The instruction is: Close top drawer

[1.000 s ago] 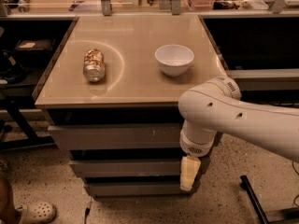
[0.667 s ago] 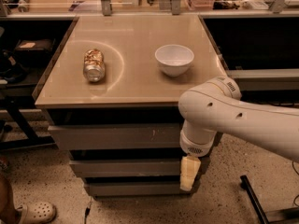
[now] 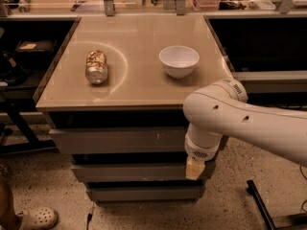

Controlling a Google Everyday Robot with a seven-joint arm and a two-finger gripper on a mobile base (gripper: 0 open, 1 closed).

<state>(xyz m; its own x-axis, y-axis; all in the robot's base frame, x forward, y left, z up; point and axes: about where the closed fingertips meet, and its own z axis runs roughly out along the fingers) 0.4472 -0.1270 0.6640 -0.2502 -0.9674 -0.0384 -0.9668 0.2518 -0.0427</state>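
Note:
The top drawer [image 3: 120,140] shows as a wide grey front with small pale scuffs, right under the beige cabinet top [image 3: 139,87]. It stands out a little further toward me than the two drawer fronts below it, and a dark gap lies above it. Its floor is hidden. My white arm [image 3: 240,121] reaches in from the right and bends down across the drawer's right end. My gripper [image 3: 194,168] shows as a pale tan tip hanging below the wrist, in front of the right end of the second drawer front [image 3: 129,172].
A crushed can [image 3: 96,66] lies on its side on the cabinet top at the left. A white bowl [image 3: 179,61] stands at the right. A third drawer front [image 3: 144,193] is lowest. Dark shelving flanks the cabinet. A shoe [image 3: 38,218] is on the floor at the bottom left.

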